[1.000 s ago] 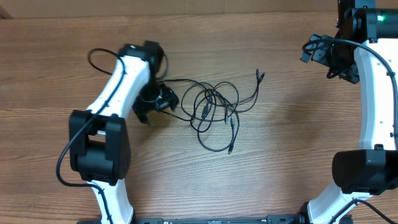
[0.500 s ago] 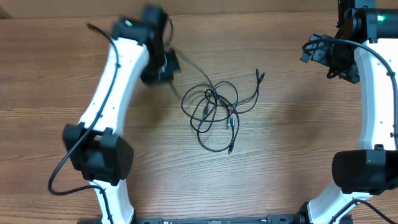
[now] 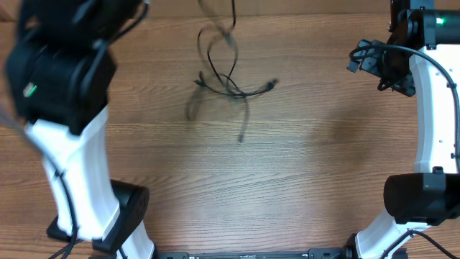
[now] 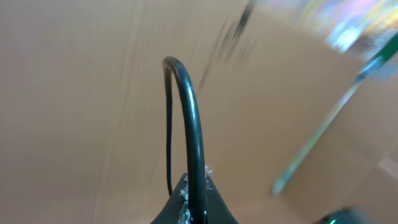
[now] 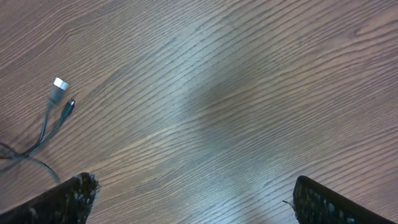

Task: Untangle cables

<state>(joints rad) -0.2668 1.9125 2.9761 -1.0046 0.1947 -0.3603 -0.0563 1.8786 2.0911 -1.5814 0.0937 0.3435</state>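
Observation:
The cables [image 3: 233, 90] are a blurred black tangle near the top middle of the overhead view, with strands running up out of the frame and loose ends dangling toward the table. In the left wrist view my left gripper [image 4: 198, 210] is shut on one thick black cable [image 4: 191, 124] that arches up from the jaws, with a thinner strand beside it. The left arm [image 3: 65, 72] is raised close to the overhead camera and blurred; its gripper is hidden there. My right gripper [image 3: 374, 61] stands open at the far right, well away from the tangle, with nothing between its fingers [image 5: 78, 190].
The wooden table [image 3: 302, 173] fills the overhead view. In the right wrist view two plug ends [image 5: 60, 87], one silvery and one black, lie on the wood at the left edge. The right arm's base [image 3: 420, 198] stands at the lower right.
My left gripper closed on a cable and swung up and back, lifting the tangle off the table toward the far edge. The right arm has not moved.

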